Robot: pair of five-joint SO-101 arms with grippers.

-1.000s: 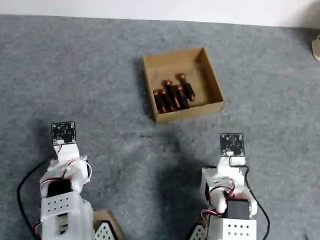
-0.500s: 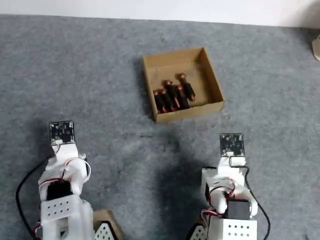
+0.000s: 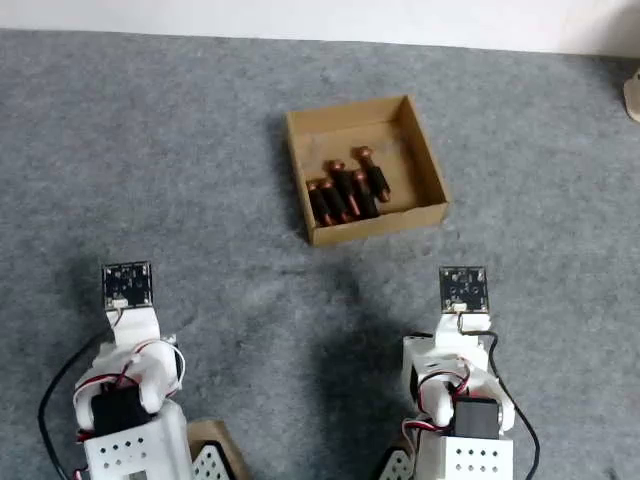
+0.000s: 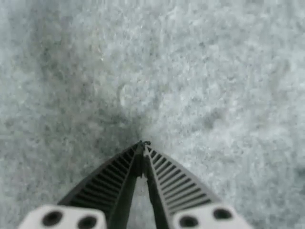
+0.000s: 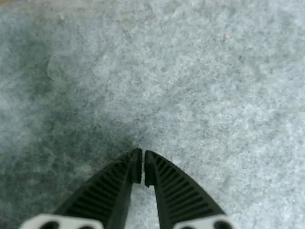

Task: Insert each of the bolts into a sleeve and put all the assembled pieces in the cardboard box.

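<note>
Both jaws closed, cardboard box (image 3: 376, 226) well apart, ahead

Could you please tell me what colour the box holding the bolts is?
Light brown cardboard; the high view shows the box best.

This looks like a robotics test bench in a lab or hobby workroom. A grey, felt-like mat (image 3: 200, 150) covers the table up to a plain white wall strip (image 3: 300, 18). Two white plastic robot arms (image 3: 130, 445) (image 3: 462, 455) carry exposed red and black wiring (image 3: 118, 377) and small bare circuit boards (image 3: 127, 284).
</note>
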